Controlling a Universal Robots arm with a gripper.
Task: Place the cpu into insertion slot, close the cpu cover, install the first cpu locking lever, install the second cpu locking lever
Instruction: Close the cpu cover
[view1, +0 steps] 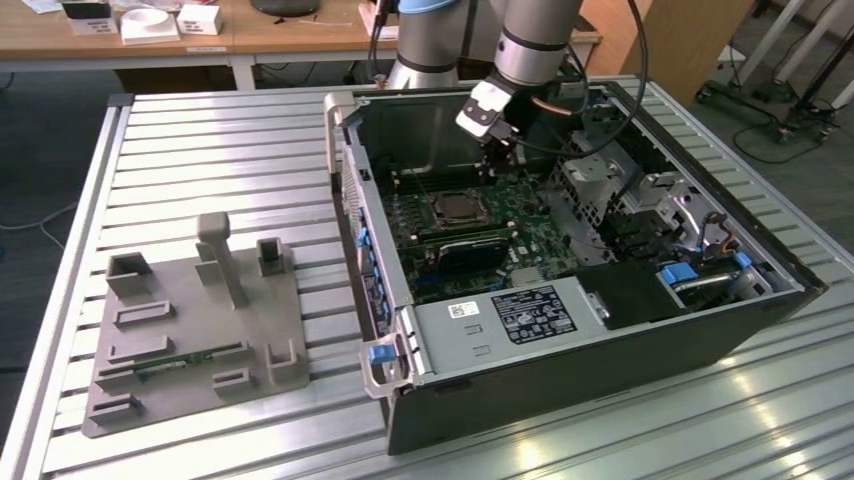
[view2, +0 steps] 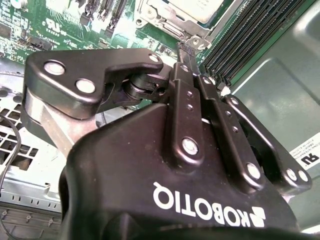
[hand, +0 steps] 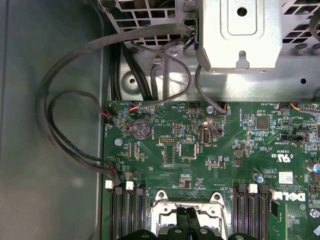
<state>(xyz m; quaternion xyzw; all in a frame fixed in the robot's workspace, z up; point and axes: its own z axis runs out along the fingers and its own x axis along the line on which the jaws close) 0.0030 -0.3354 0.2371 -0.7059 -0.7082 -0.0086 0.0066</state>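
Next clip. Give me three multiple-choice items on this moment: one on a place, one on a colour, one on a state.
1. Where is the cpu? A on the grey fixture; B in the insertion slot; C in the gripper.
2. The circuit board is: A green; B blue; C red.
3. Its fingers are: A spread wide; B half open; C closed together.
Answers: B, the chip sits in the socket; A, green shows in both wrist views; C, the tips meet at the socket's edge.
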